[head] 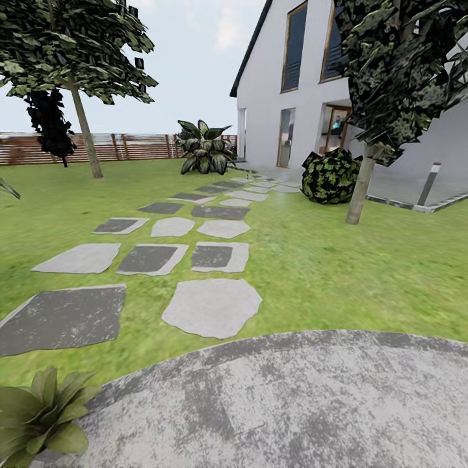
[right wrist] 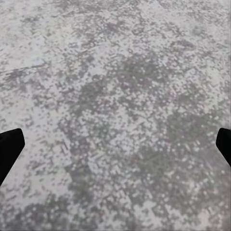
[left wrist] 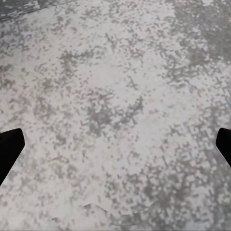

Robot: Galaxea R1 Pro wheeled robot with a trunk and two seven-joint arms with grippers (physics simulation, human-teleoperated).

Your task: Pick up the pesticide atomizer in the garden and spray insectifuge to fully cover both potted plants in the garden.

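Both hands released over grey paving [head: 312,403]; one potted plant [head: 36,419] beside it.

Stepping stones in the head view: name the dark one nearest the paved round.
The big dark slab at lower left, beside the pale stone; other dark stones lie farther up the path.

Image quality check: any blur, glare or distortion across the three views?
Head view: wide-angle stretch, house leans, lawn smeared, no cast shadows. Left wrist view: paving pixelated, fingertips dark at the edges. Right wrist view: same grainy paving. No glare.
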